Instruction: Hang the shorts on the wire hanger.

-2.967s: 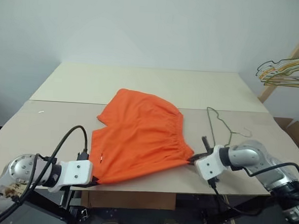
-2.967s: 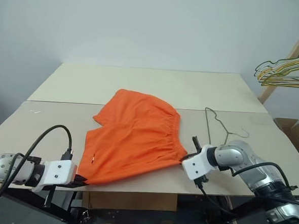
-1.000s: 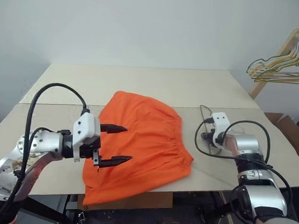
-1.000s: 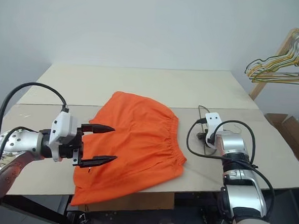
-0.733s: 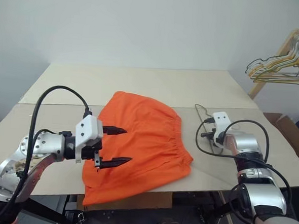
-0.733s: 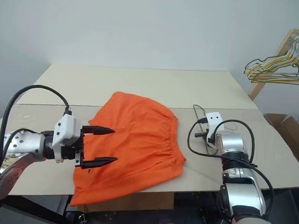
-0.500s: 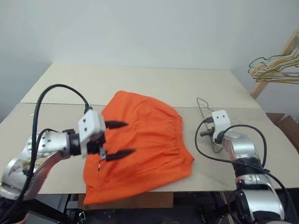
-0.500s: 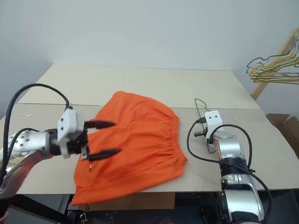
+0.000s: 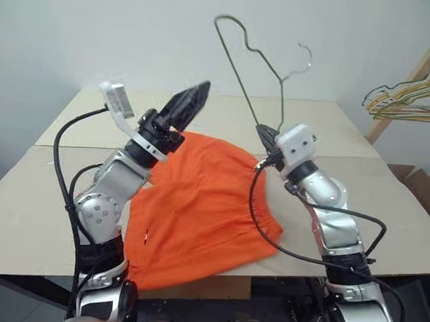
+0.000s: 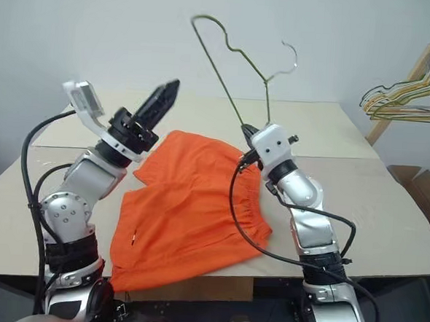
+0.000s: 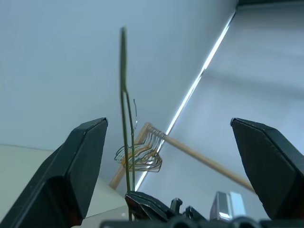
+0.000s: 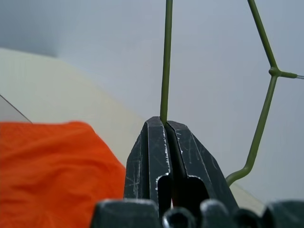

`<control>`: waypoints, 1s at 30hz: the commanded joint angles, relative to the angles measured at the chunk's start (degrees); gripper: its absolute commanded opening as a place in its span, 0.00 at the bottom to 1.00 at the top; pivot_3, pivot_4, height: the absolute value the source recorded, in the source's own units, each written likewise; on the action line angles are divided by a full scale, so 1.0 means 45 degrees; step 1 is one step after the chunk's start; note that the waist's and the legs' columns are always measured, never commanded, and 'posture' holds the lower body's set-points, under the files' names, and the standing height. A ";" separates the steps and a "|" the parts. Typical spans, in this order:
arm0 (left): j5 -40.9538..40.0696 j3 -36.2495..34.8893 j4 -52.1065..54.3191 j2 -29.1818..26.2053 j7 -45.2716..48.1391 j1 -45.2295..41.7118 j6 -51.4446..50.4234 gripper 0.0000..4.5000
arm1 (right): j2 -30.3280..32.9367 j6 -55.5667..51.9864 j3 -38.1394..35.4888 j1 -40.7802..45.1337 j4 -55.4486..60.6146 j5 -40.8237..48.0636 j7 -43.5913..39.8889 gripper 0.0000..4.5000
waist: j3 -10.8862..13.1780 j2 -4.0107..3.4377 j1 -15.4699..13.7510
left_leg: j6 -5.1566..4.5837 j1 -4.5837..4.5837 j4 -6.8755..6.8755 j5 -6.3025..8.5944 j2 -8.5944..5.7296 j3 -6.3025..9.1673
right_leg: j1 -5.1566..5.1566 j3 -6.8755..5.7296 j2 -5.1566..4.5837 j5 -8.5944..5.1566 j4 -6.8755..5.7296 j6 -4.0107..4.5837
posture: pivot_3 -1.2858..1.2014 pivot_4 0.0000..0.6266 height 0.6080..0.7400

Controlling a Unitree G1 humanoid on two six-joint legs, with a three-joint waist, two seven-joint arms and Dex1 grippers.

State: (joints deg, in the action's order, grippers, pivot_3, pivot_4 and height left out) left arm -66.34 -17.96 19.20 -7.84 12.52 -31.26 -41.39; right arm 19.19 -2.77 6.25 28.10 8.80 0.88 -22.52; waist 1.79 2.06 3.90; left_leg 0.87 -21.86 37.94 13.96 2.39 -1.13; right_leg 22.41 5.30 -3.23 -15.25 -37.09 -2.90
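The orange shorts (image 9: 205,204) lie flat on the table, one leg hanging over the near edge. My right gripper (image 9: 264,133) is raised above the shorts' waistband and is shut on the wire hanger (image 9: 249,83). The hanger stands upright in the air with its hook at the top right. The right wrist view shows the fingertips (image 12: 156,128) pinching the wire (image 12: 166,57). My left gripper (image 9: 193,101) is lifted over the shorts' far left corner, pointing up towards the hanger. Its fingers (image 11: 80,161) are spread wide with nothing between them, and the wire (image 11: 124,118) lies beyond.
The beige table (image 9: 290,118) is made of two boards joined by a seam. A wooden rack with bunched yellowish and green hangers (image 9: 413,93) stands at the far right. A cardboard box (image 9: 418,181) sits below it beside the table.
My right gripper has lifted the wire hanger off the table and swung it up and left over the shorts. My left gripper has risen and rolled, still open. The shorts have not moved.
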 commanded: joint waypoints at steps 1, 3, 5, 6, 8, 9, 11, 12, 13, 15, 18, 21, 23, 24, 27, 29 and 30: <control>-0.0511 0.0034 0.0036 -0.0144 -0.0307 -0.0366 0.0103 1.00 | -0.0096 0.0699 0.0260 -0.0081 0.1316 0.0055 -0.0336 0.01 | -0.0001 0.0001 -0.0008 | 0.0000 -0.0004 0.0000 0.0000 -0.0001 0.0008 | 0.0000 -0.0005 0.0001 0.0000 0.0004 0.0000 | 0.51 0.00 1.00; -0.0689 0.0035 -0.0029 -0.0119 -0.0440 -0.0450 0.0205 1.00 | -0.0018 0.0976 0.0348 -0.0183 0.1414 0.0105 -0.0602 0.01 | -0.0002 0.0003 -0.0035 | 0.0003 0.0002 0.0000 -0.0002 -0.0011 0.0009 | -0.0007 -0.0006 -0.0006 0.0000 0.0005 0.0000 | 0.51 0.00 1.00; -0.0591 0.0186 -0.0030 -0.0146 -0.0293 -0.0474 0.0308 1.00 | 0.0042 0.1160 0.0439 -0.0274 0.1478 0.0078 -0.0820 0.01 | -0.0002 0.0004 -0.0117 | 0.0005 0.0013 0.0000 -0.0005 -0.0028 0.0020 | -0.0023 -0.0013 -0.0015 0.0000 0.0009 0.0000 | 0.51 0.00 1.00; -0.0566 0.0279 -0.0026 -0.0110 -0.0174 -0.0478 0.0360 1.00 | 0.0088 0.1426 0.0520 -0.0343 0.1445 -0.0080 -0.0889 0.01 | -0.0002 0.0004 -0.0149 | 0.0006 0.0016 0.0000 -0.0005 -0.0035 0.0020 | -0.0028 -0.0013 -0.0019 0.0000 0.0010 0.0000 | 0.51 0.00 1.00; -0.0471 0.0441 -0.0039 0.0006 -0.0076 -0.0521 0.0501 1.00 | 0.0186 0.1921 0.0691 -0.0507 0.1351 -0.0340 -0.1054 0.01 | -0.0002 0.0004 -0.0190 | 0.0006 0.0016 0.0000 -0.0006 -0.0043 0.0020 | -0.0028 -0.0012 -0.0023 0.0000 0.0015 0.0000 | 0.51 0.00 1.00; -0.0444 0.0502 -0.0052 0.0049 -0.0071 -0.0535 0.0567 1.00 | 0.0173 0.2053 0.0725 -0.0558 0.1302 -0.0431 -0.1039 0.01 | -0.0002 0.0004 -0.0219 | 0.0006 0.0015 0.0000 -0.0006 -0.0044 0.0021 | -0.0028 -0.0013 -0.0023 -0.0001 0.0017 0.0000 | 0.51 0.00 1.00; -0.0087 0.0724 -0.0014 0.0011 0.0035 -0.0524 0.0778 0.96 | 0.0094 0.2122 0.0736 -0.0592 0.1181 -0.0557 -0.0932 0.00 | -0.0002 0.0004 -0.0271 | 0.0007 0.0014 0.0000 -0.0006 -0.0043 0.0023 | -0.0027 -0.0014 -0.0022 -0.0001 0.0018 0.0000 | 0.51 0.00 1.00; -0.0008 0.0784 -0.0051 -0.0021 -0.0052 -0.0550 0.0777 0.92 | 0.0072 0.2126 0.0738 -0.0597 0.1147 -0.0572 -0.0924 0.00 | -0.0002 0.0004 -0.0289 | 0.0006 0.0015 0.0000 -0.0006 -0.0044 0.0023 | -0.0027 -0.0014 -0.0023 -0.0001 0.0019 0.0000 | 0.51 0.00 1.00; 0.0116 0.0840 -0.0102 -0.0083 -0.0056 -0.0575 0.0818 0.87 | 0.0043 0.2117 0.0734 -0.0611 0.1137 -0.0586 -0.0900 0.00 | -0.0002 0.0004 -0.0292 | 0.0007 0.0016 0.0000 -0.0007 -0.0047 0.0023 | -0.0028 -0.0011 -0.0023 0.0000 0.0018 0.0000 | 0.51 0.00 1.00; 0.0166 0.0894 -0.0216 -0.0220 -0.0021 -0.0600 0.0795 0.73 | 0.0009 0.2057 0.0728 -0.0655 0.1170 -0.0550 -0.0942 0.00 | -0.0003 0.0004 -0.0290 | 0.0008 0.0020 0.0000 -0.0007 -0.0047 0.0023 | -0.0029 -0.0011 -0.0023 0.0000 0.0017 0.0000 | 0.51 0.00 1.00; 0.0213 0.0951 -0.0268 -0.0324 0.0150 -0.0573 0.0817 0.53 | 0.0002 0.2009 0.0748 -0.0707 0.1149 -0.0605 -0.0972 0.00 | -0.0002 0.0004 -0.0288 | 0.0008 0.0019 0.0000 -0.0008 -0.0046 0.0024 | -0.0029 -0.0011 -0.0022 -0.0001 0.0017 0.0000 | 0.51 0.00 1.00; 0.0518 0.1092 -0.0236 -0.0285 0.0313 -0.0466 0.1055 0.32 | -0.0021 0.1935 0.0763 -0.0748 0.1093 -0.0742 -0.0895 0.00 | -0.0002 0.0005 -0.0294 | 0.0008 0.0014 0.0000 -0.0008 -0.0047 0.0025 | -0.0029 -0.0013 -0.0023 -0.0001 0.0019 0.0000 | 0.51 0.00 1.00; 0.0670 0.1177 -0.0238 -0.0161 0.0271 -0.0404 0.1208 0.17 | -0.0024 0.1991 0.0784 -0.0760 0.1062 -0.0902 -0.0837 0.00 | -0.0002 0.0005 -0.0295 | 0.0008 0.0015 0.0000 -0.0008 -0.0048 0.0025 | -0.0029 -0.0013 -0.0024 -0.0001 0.0019 0.0000 | 0.51 0.00 1.00; 0.0774 0.1237 -0.0234 -0.0127 0.0288 -0.0376 0.1285 0.09 | -0.0046 0.2011 0.0790 -0.0768 0.1050 -0.0964 -0.0804 0.00 | -0.0002 0.0004 -0.0294 | 0.0007 0.0018 0.0000 -0.0008 -0.0048 0.0025 | -0.0030 -0.0013 -0.0024 -0.0001 0.0019 0.0000 | 0.51 0.00 1.00; 0.1027 0.1366 -0.0231 -0.0060 0.0347 -0.0307 0.1423 0.01 | -0.0076 0.2095 0.0831 -0.0773 0.1033 -0.1079 -0.0806 0.00 | -0.0002 0.0005 -0.0287 | 0.0008 0.0018 0.0000 -0.0008 -0.0047 0.0025 | -0.0030 -0.0012 -0.0022 -0.0001 0.0019 0.0001 | 0.51 0.00 1.00; 0.1286 0.1461 -0.0180 -0.0082 0.0526 -0.0238 0.1613 0.01 | 0.0054 0.1812 0.0873 -0.0738 0.1095 -0.0746 -0.1274 0.00 | -0.0002 0.0005 -0.0287 | 0.0007 0.0017 0.0000 -0.0008 -0.0049 0.0027 | -0.0029 -0.0013 -0.0023 -0.0001 0.0019 0.0000 | 0.51 0.00 1.00; 0.1322 0.1433 -0.0175 -0.0064 0.0627 -0.0197 0.1717 0.00 | 0.0091 0.1822 0.0882 -0.0737 0.1099 -0.0779 -0.1317 0.06 | -0.0002 0.0005 -0.0289 | 0.0007 0.0016 0.0000 -0.0007 -0.0047 0.0027 | -0.0030 -0.0014 -0.0023 -0.0001 0.0020 0.0000 | 0.51 0.00 1.00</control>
State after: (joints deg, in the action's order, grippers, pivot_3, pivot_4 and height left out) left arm -60.74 -11.86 16.83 -8.44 14.14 -31.50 -35.23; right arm 19.24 5.16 10.46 24.04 12.32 -3.19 -27.69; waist 1.78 2.09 2.60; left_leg 0.91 -21.78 37.94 13.93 2.17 -1.00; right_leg 22.28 5.24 -3.34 -15.25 -37.00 -2.90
